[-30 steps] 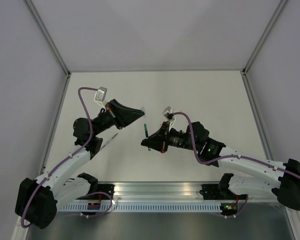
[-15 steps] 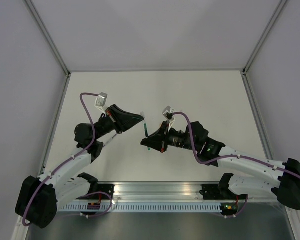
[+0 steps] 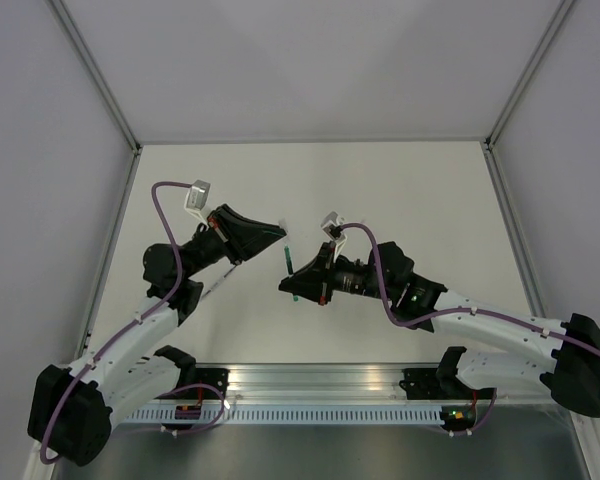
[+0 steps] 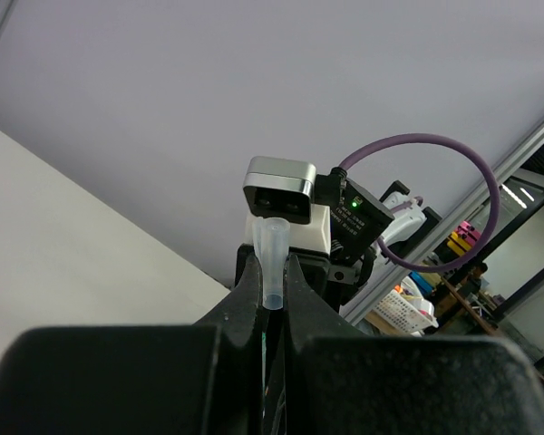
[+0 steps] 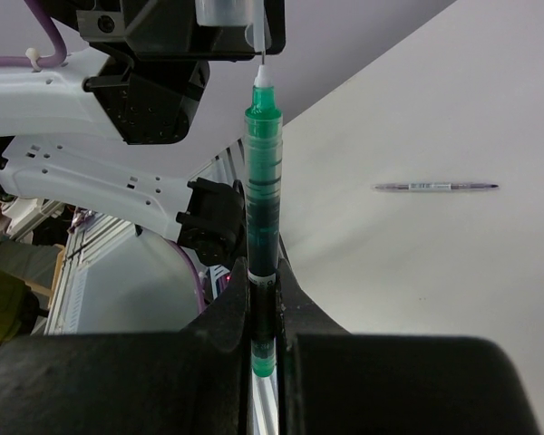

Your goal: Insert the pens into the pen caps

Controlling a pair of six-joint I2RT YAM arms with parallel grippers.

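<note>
My right gripper point(image 5: 263, 281) is closed tight on the lower end of the green pen point(image 5: 262, 181). My left gripper point(image 4: 272, 285) pinches a clear cap point(image 4: 272, 249), held just off the green pen's tip. A second pen point(image 5: 435, 186) lies on the table point(image 5: 471, 100), well apart from the green pen.

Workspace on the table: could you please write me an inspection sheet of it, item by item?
Surface: white table, no stains seen.
Job's things: green pen, tip close to clear pen cap, not visibly inserted; another thin pen lying on the table.
Clutter: nothing seen.
End effectors: left end effector shut on the cap; right end effector shut on the green pen.
Cables: purple cable looped along each arm.
Surroundings: pale walls, metal frame.
</note>
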